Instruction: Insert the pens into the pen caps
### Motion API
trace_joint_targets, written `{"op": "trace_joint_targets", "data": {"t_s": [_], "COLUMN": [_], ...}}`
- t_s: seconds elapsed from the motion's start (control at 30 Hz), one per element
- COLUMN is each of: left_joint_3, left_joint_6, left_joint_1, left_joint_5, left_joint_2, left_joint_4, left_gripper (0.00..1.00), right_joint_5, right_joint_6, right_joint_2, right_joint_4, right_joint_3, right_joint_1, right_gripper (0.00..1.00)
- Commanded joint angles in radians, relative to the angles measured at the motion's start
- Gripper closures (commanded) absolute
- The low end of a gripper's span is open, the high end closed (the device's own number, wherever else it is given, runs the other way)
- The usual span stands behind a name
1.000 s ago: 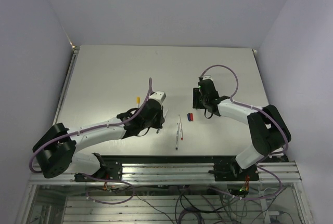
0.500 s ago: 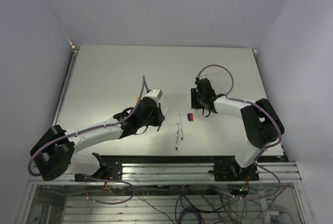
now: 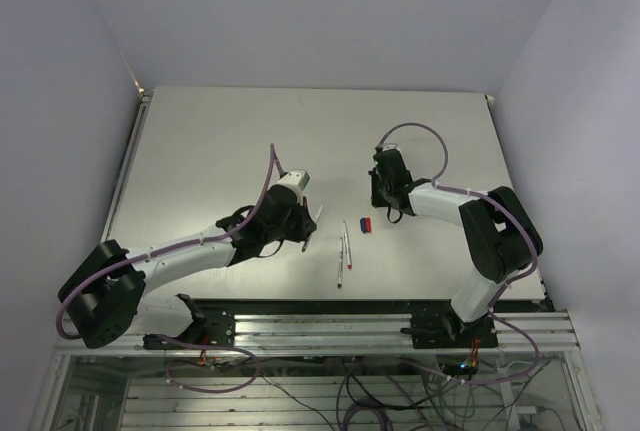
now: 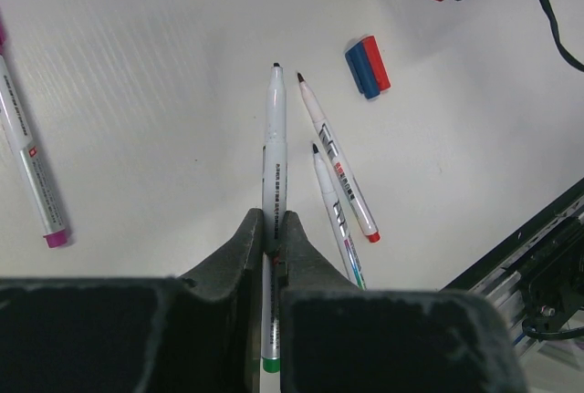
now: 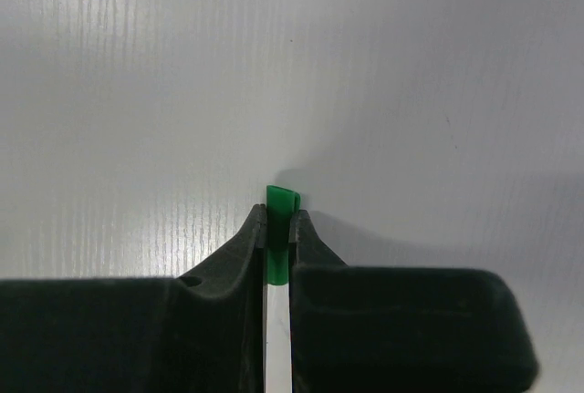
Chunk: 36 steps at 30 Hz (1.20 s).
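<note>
— Where is the pen (image 4: pixel 275 151) with the green end?
— The left hand (image 4: pixel 272 229) is closed on its barrel. The long axis runs straight out from the hand, with the dark tip pointing away and the green end behind the grip.
— And the right hand (image 5: pixel 276 229)?
— It is closed on the green cap (image 5: pixel 282 200), a little right of the middle of the tabletop (image 5: pixel 137 65). The red and blue caps (image 4: pixel 368 67) lie touching, just beside two more pens (image 4: pixel 339 165) whose tips point far.

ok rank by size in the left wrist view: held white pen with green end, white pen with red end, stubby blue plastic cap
1. green-ended white pen, though it's nearest the camera
2. red-ended white pen
3. blue plastic cap
</note>
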Motion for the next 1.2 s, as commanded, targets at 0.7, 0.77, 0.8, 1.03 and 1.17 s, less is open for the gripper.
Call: {"op": "trace_joint_targets", "data": {"t_s": [0.7,0.77,0.8,1.03,1.17], "left_joint_3": [-0.065,-0.076,-0.082,-0.103,-0.106], "left_joint_6": [-0.034,-0.043,-0.047,-0.047,-0.052], "left_joint_1": [0.008,0.008,0.008,-0.007,-0.014], "left_joint_5": [0.158,0.168,0.174,0.191,0.178], "left_joint_2": [-0.065,-0.063,-0.062,-0.049,-0.046], "left_joint_4": [0.446,0.503,0.537,0.661,0.691], "left_gripper": [0.93,0.93,0.93,0.93,0.93], "right_joint_5": [-0.221,-0.234,-0.241,-0.251,-0.283], "right_joint_6": [0.239,0.281,0.304,0.464,0.531], "right_joint_2": [-0.65,-0.674,-0.682,-0.662,-0.603], "right_joint_4": [0.499,0.573,0.615,0.957,1.145], "right_joint_3": [-0.334,-0.365,-0.381,-0.493,-0.53], "right_joint_1": [-0.002,-0.002,-0.001,-0.001,0.0], "right_gripper": [1.0,1.0,1.0,1.0,1.0]}}
